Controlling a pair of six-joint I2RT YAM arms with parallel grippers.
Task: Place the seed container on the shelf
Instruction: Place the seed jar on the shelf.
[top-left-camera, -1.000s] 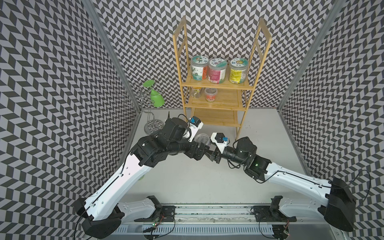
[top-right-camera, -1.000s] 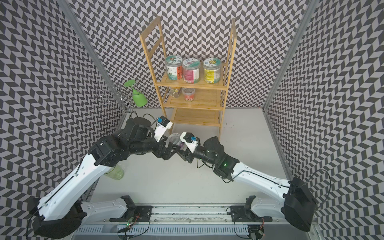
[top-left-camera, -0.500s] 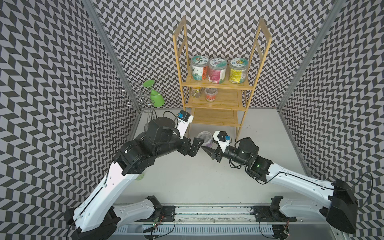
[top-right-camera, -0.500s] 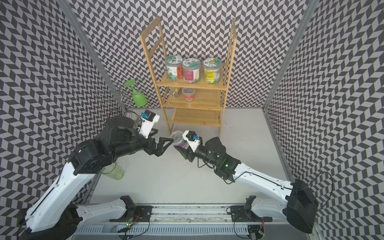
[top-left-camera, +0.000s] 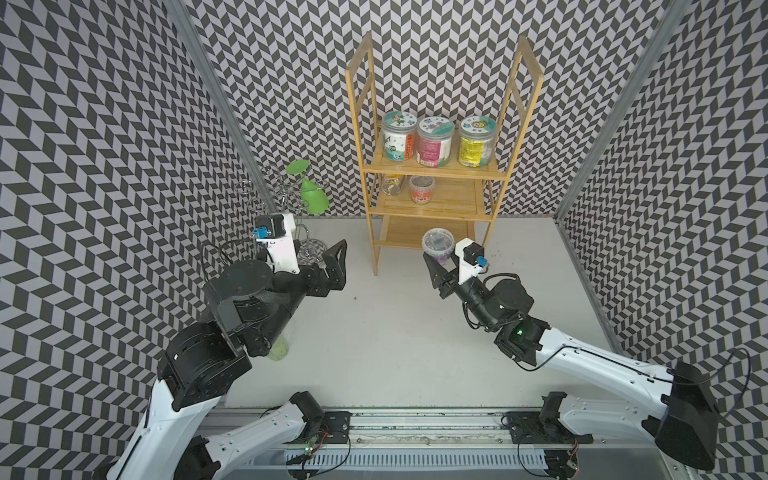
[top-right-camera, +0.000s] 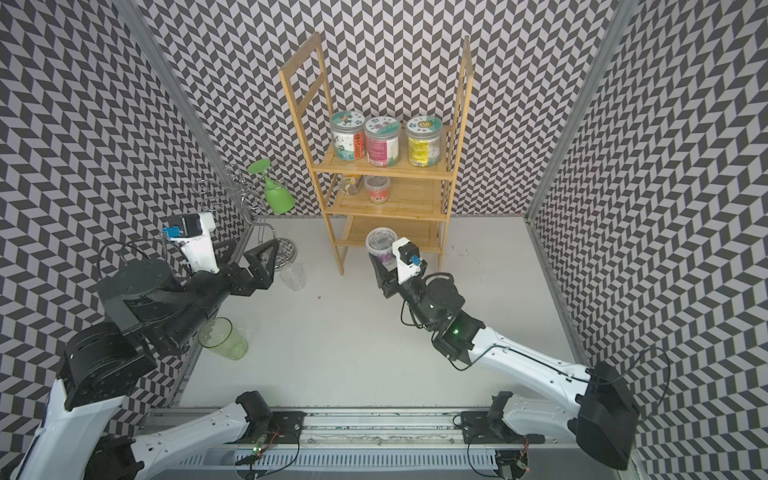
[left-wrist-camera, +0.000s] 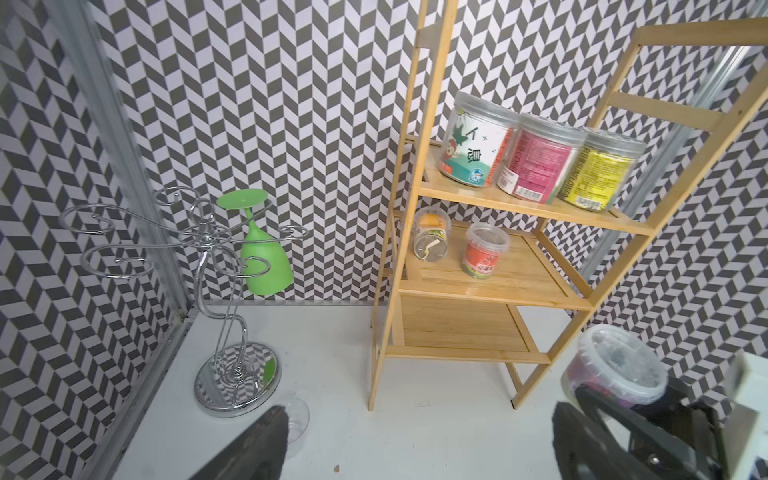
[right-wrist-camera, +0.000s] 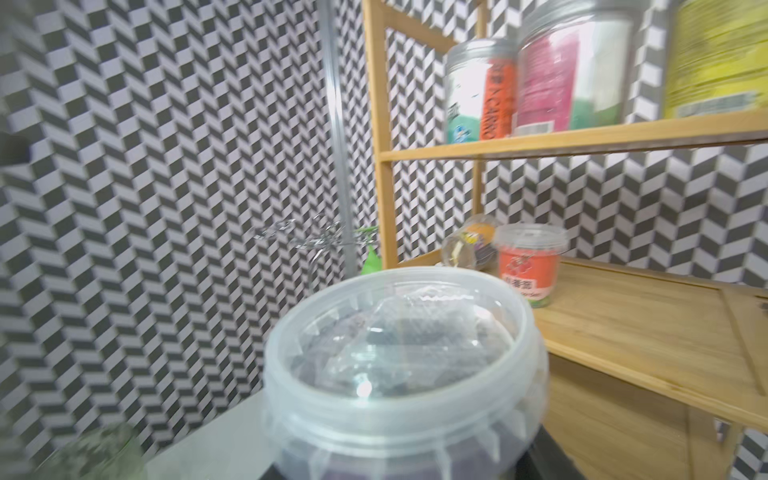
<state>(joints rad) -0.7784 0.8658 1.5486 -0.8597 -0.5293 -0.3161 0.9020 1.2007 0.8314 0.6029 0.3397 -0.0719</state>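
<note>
Metal rail (top-left-camera: 395, 419) runs along the near edge of the white table (top-left-camera: 395, 340) and carries the bases of both arms. Just beyond it, on the left side, a green translucent plastic tumbler (top-right-camera: 222, 338) stands upright, partly under the left arm. A small clear glass (top-right-camera: 294, 275) sits further in, beside the round base of the chrome wire glass stand (left-wrist-camera: 237, 378).

Near that stand the left gripper (top-right-camera: 245, 258) hangs above the table with its fingers (left-wrist-camera: 257, 449) spread wide and nothing between them.

Across from it, the right gripper (top-left-camera: 440, 261) pinches the seed container (top-left-camera: 437, 241), a clear round plastic tub with a clear lid and purple at its side. The tub is upright and off the table, just in front of the light bamboo three-tier shelf (top-left-camera: 455, 199), about midway between its front legs and not on any tier.

On the middle tier stand a small clear tub with a red label (top-left-camera: 422, 193) and, beside it, a clear jar on its side (top-left-camera: 392, 187). The top tier holds three clear jars in a row, labelled teal (top-left-camera: 399, 139), pink (top-left-camera: 434, 143) and yellow (top-left-camera: 477, 143).

A green plastic wine glass (left-wrist-camera: 264, 257) hangs upside down from the wire stand in the back left corner.
</note>
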